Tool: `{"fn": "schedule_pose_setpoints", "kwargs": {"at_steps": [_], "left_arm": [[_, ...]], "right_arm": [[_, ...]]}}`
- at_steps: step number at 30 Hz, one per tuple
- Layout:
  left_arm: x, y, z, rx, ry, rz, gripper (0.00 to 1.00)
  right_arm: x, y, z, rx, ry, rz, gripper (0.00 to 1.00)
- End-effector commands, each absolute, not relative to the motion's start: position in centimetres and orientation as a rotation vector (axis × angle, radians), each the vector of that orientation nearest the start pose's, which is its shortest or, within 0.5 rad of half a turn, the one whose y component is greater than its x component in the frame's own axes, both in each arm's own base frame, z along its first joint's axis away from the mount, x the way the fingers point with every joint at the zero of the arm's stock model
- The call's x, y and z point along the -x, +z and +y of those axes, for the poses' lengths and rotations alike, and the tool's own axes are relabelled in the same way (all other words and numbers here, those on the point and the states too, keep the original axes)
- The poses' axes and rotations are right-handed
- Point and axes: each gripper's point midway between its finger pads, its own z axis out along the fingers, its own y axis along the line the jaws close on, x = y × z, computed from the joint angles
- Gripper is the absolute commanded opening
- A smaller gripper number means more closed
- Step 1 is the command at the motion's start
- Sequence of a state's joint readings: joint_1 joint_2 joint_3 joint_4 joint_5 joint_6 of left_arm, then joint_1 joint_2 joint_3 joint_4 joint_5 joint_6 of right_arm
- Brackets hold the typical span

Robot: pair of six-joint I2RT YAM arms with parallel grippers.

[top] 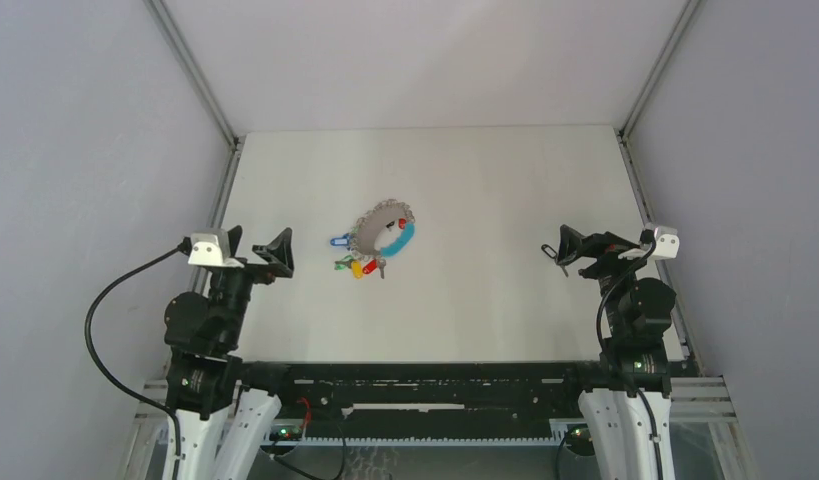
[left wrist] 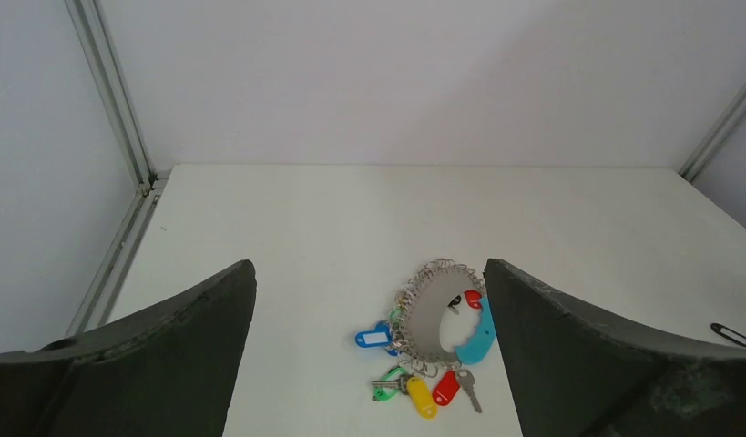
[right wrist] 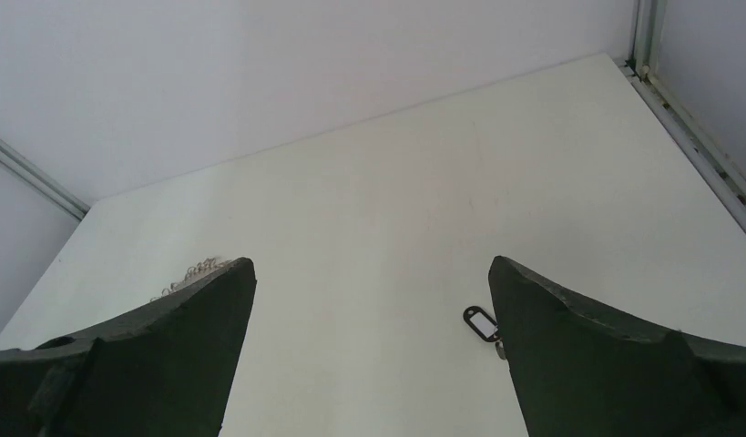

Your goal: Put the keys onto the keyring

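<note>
Holding my left gripper (left wrist: 369, 264) and right gripper (right wrist: 372, 264) spread and empty, I judge the keys (left wrist: 422, 398) light and slippery; I would pinch a plastic tag beside the keyring (left wrist: 433, 319).

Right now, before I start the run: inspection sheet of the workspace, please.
Surface: white table, no marks or damage seen.
Job's things: keyring lies flat near the centre. The keys, tagged blue, green, yellow and red, cluster at its edge on the left arm's side; cannot tell if they are threaded. A black-rimmed key tag lies apart, close to the right gripper.
Clutter: nothing seen.
Grippers: left gripper and right gripper are both open and empty, touching nothing.
Cables: black cable loops beside the left arm, outside the table edge.
Surroundings: plain walls, metal frame posts.
</note>
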State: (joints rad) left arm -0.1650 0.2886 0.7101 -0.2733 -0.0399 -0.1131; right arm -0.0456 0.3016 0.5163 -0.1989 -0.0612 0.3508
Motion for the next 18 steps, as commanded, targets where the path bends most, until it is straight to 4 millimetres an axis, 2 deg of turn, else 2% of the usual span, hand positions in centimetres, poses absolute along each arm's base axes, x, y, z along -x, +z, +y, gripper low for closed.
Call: {"fn": "schedule_pose_setpoints", "kwargs": {"at_steps": [1, 5, 7, 12, 15, 18], "left_arm": [[-22.2, 34.1, -3.6, 0.006, -0.223, 1.425, 1.00], [-22.6, 33.3, -1.8, 0.184, -0.212, 1.424, 1.00], [-22.8, 32.9, -1.8, 0.179, -0.198, 1.450, 1.00], [-23.6, 32.8, -3.2, 0.112, -0.241, 1.494, 1.00], [-24.5, 31.6, -3.4, 0.240, -0.317, 1.538, 1.00], [-25.3, 30.8, -5.5, 0.158, -0.398, 1.601, 1.00]], "right_arm": [[-24.1, 28.9, 1.7, -0.218, 0.290, 1.488, 1.00], [-24.3, 28.8, 2.2, -0.188, 0.310, 1.499, 1.00], [-24.3, 28.7, 2.3, -0.182, 0.315, 1.501, 1.00], [-24.3, 28.8, 2.8, -0.161, 0.340, 1.499, 1.00], [-24.2, 28.9, 3.3, -0.136, 0.364, 1.495, 1.00], [-24.2, 28.8, 3.4, -0.131, 0.375, 1.499, 1.00]]}}
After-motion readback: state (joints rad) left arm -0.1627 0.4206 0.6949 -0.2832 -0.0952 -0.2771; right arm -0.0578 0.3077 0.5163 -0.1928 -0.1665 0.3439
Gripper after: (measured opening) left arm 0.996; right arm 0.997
